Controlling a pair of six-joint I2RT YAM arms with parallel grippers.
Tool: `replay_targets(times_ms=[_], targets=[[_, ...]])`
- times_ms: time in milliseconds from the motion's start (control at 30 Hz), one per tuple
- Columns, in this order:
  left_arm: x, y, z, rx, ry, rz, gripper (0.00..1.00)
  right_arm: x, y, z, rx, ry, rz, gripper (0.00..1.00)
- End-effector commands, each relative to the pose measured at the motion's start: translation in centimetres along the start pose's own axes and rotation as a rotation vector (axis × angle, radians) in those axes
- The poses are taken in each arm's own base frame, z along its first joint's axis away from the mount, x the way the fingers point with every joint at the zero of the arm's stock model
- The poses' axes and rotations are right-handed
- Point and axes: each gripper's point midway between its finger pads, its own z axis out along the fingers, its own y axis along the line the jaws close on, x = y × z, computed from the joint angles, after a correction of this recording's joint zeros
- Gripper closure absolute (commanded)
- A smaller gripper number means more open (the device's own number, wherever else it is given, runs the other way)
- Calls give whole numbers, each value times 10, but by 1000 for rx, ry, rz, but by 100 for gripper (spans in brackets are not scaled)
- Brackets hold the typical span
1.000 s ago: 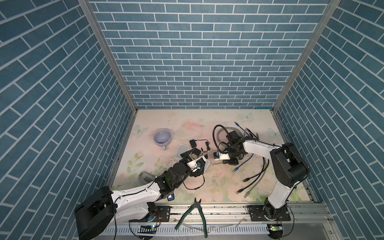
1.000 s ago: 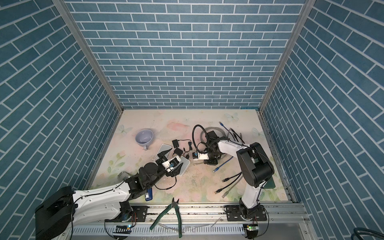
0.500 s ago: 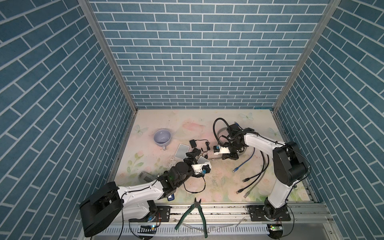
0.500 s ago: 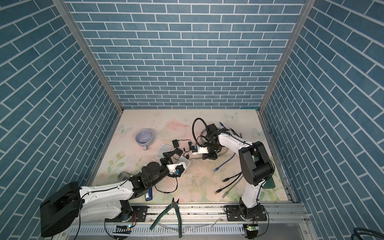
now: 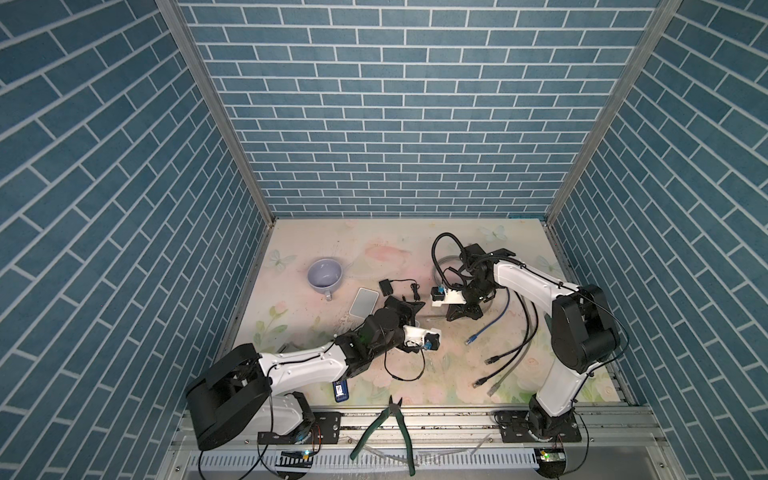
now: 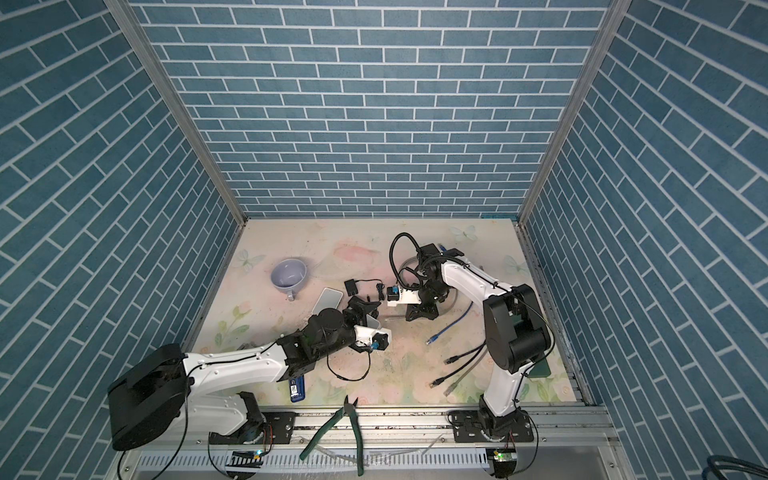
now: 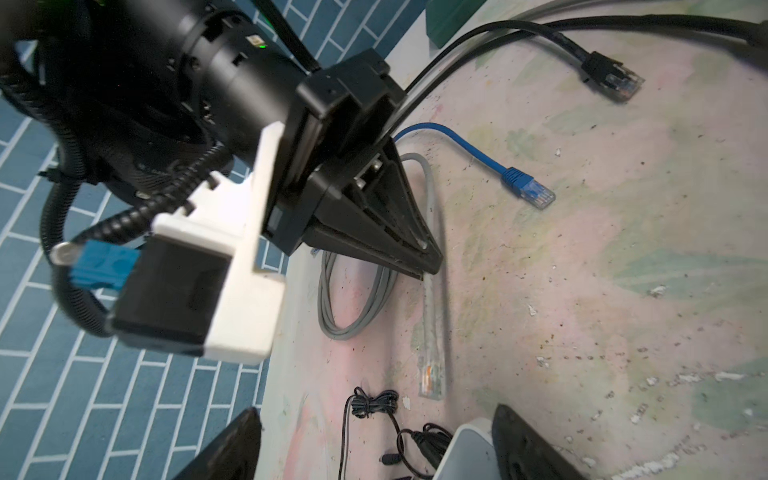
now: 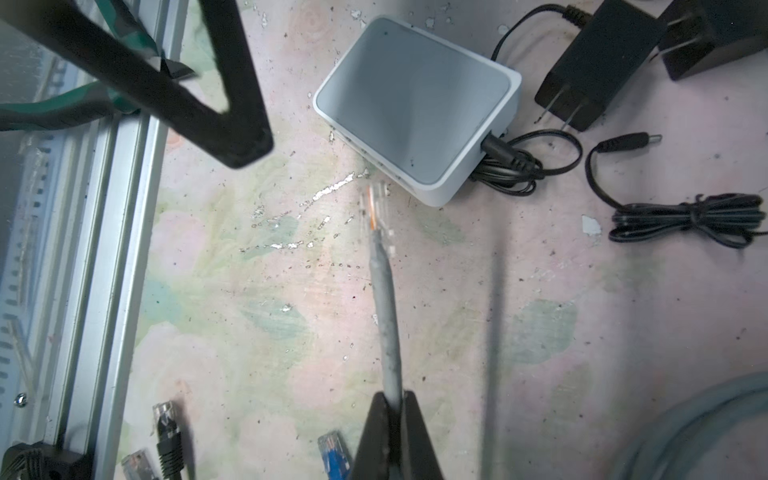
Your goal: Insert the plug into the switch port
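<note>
The switch is a small white box with a grey top and a black power lead in one side. In the right wrist view, the clear plug hangs just short of the switch's near edge. My right gripper is shut on the grey cable behind the plug. My left gripper is open, and a corner of the switch shows beside one of its fingers. In both top views the left gripper hides most of the switch. The right gripper is a short way right of it.
A second white box, black power adapters and a bundled lead lie by the switch. A blue network plug and black cables trail on the right. A lilac cup stands farther back, and pliers rest on the front rail.
My left wrist has swung a little to the right, toward the right gripper. The right gripper, still holding the cable, has shifted slightly.
</note>
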Motion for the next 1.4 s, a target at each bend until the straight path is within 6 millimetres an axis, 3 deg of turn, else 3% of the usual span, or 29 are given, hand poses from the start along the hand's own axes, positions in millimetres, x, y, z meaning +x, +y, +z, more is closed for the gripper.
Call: replay_targets(times_ms=[0,133,433,767,1367], targets=[[-2,-11,7,68,-6,34,14,-19,4,-21,4,-64,-64,100],[1,-15,13,84,4,51,18,-19,5,-24,-1,-77,-64,100],[3,-7,29,35,16,56,46,-20,8,-26,-8,-106,-61,100],[6,3,38,22,15,44,68,-19,10,-27,-17,-119,-55,100],[6,1,38,94,9,-1,91,-20,9,-29,-8,-134,-58,100]])
